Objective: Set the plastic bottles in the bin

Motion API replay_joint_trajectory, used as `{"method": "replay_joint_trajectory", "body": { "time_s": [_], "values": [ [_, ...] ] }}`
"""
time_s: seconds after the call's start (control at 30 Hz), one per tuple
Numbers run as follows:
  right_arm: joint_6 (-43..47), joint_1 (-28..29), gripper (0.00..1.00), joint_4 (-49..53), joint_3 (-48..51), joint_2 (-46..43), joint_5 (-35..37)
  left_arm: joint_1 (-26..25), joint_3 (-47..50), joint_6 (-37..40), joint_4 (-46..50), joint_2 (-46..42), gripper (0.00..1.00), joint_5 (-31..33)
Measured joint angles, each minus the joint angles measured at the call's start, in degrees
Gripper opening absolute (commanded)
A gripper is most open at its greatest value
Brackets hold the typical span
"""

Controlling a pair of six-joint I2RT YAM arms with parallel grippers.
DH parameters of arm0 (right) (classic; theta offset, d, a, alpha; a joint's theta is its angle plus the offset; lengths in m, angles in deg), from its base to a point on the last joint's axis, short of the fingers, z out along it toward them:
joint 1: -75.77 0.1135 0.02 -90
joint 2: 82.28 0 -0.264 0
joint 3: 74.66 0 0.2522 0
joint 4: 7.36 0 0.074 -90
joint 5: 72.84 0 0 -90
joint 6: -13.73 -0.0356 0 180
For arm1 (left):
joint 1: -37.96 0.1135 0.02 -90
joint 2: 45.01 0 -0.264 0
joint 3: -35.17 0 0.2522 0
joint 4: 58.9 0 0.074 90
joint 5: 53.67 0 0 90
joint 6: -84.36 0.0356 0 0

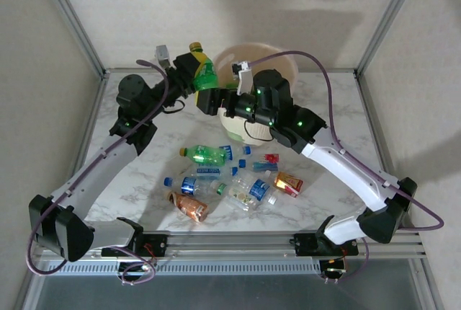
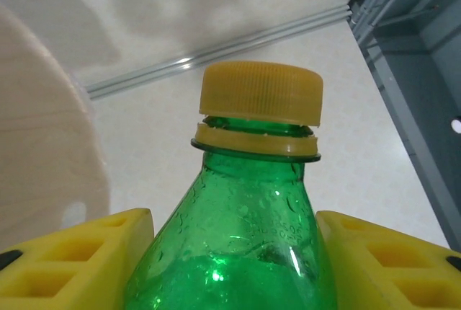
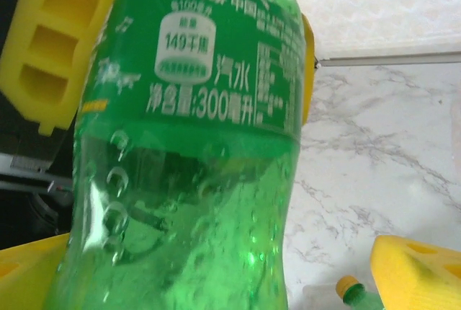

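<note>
Seen from above, the left gripper [image 1: 193, 66] clamped a green bottle [image 1: 205, 73] at its shoulder, raised over the marble table [image 1: 137, 173] just left of the bin [image 1: 284, 61]. Its wrist camera showed the yellow cap [image 2: 261, 92] and the yellow pads [image 2: 79, 259] pressing either side. The right gripper [image 1: 210, 101] stood spread wide around the bottle's lower half (its own camera caught the label [image 3: 189, 50]; contact could not be judged). The other bottles [image 1: 227, 176] lay heaped on the table's near half
</note>
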Motion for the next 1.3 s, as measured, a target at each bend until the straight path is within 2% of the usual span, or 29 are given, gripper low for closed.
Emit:
{"method": "replay_joint_trajectory", "body": {
  "time_s": [0.3,0.63,0.7,0.8,0.83,0.97,1.1,1.3],
  "values": [
    [-0.9,0.0,0.76,-1.4,0.0,0.2,-1.6,-0.6,1.8,-2.1,-3.1,0.0,0.56,-0.3],
    [-1.6,0.2,0.61,-2.4,0.0,0.2,-2.5,-0.6,1.8,-2.0,-3.7,0.6,0.61,-0.1],
    [-1.8,0.2,0.6,-2.4,0.0,0.2,-2.5,-0.6,1.7,-1.6,-3.6,0.6,0.71,0.1],
    [-1.7,0.2,0.6,-2.4,0.0,0.2,-2.5,-0.5,0.5,-0.9,-2.2,0.6,0.96,0.7],
    [-1.6,0.2,0.6,-2.2,0.0,0.2,-2.4,-0.5,0.2,-0.5,-1.7,0.6,1.0,1.0],
    [-1.2,0.0,0.59,-0.8,-0.5,0.2,-0.9,-0.2,-2.7,3.7,3.5,0.4,0.99,3.2],
    [-0.7,-1.5,0.58,2.9,-2.9,0.2,1.2,1.2,-7.6,10.3,13.4,-0.6,1.0,7.3],
    [0.7,-8.2,0.57,12.3,-12.5,2.1,6.7,3.8,-10.4,18.5,26.3,-4.9,1.0,15.2]
  ]
}}
